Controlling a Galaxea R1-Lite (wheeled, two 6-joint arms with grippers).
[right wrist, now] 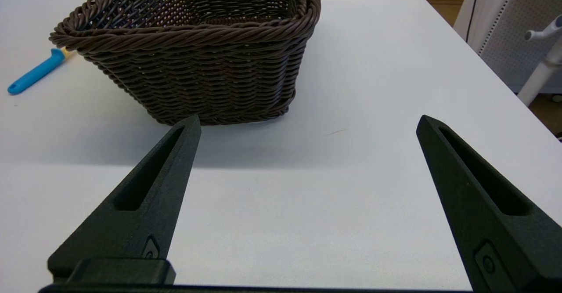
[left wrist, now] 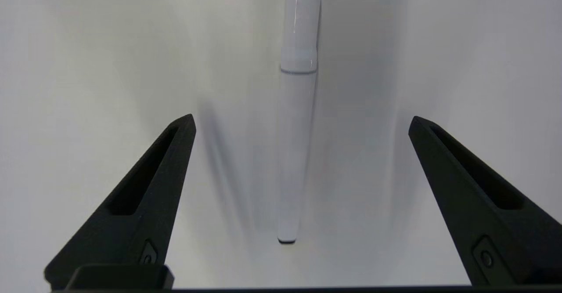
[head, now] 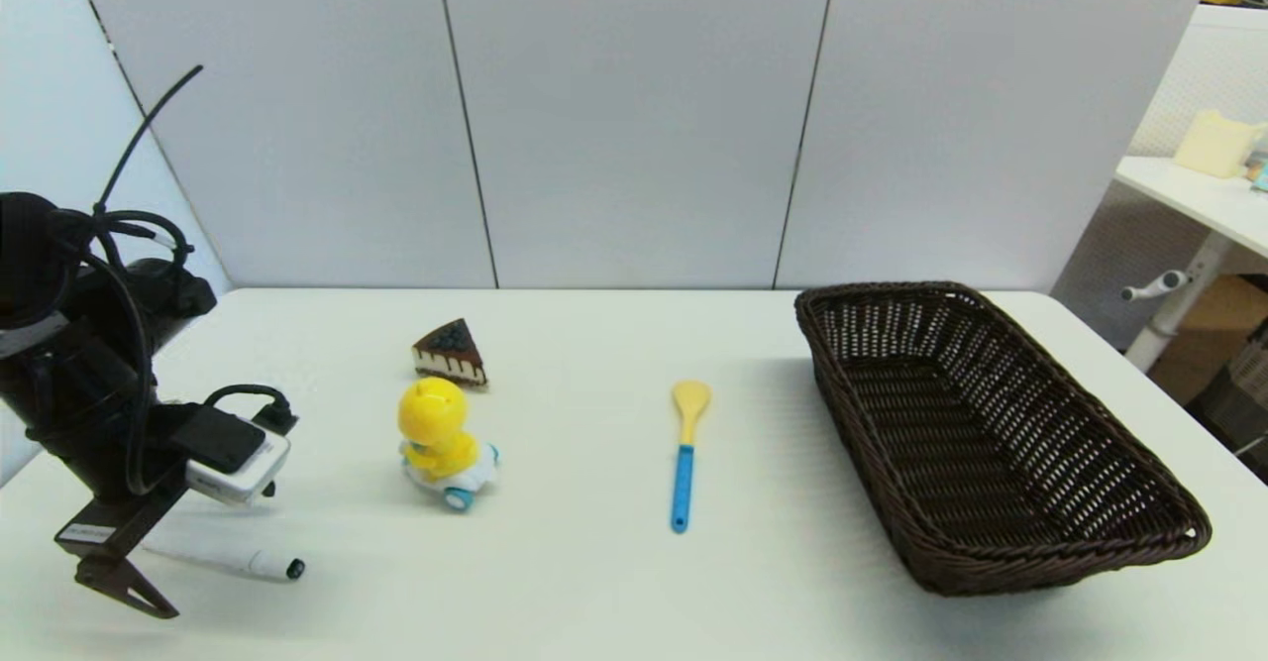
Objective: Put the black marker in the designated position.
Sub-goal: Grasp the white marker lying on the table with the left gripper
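Note:
The black marker (head: 223, 561) lies flat on the white table at the front left, a slim white pen with its black tip pointing right. My left gripper (head: 139, 574) hangs low over the marker's left end. In the left wrist view the marker (left wrist: 297, 152) runs lengthwise through the wide gap of the left gripper (left wrist: 302, 119), which is open, and neither finger touches it. My right gripper (right wrist: 309, 121) is open and empty above bare table, just short of the basket. It is out of the head view. No designated position is marked in view.
A dark wicker basket (head: 1080, 413) fills the right side, seen close in the right wrist view (right wrist: 197, 77). A yellow-and-blue spoon (head: 684, 453) lies mid-table. A yellow duck toy (head: 441, 443) and a cake slice (head: 451, 352) stand right of the marker.

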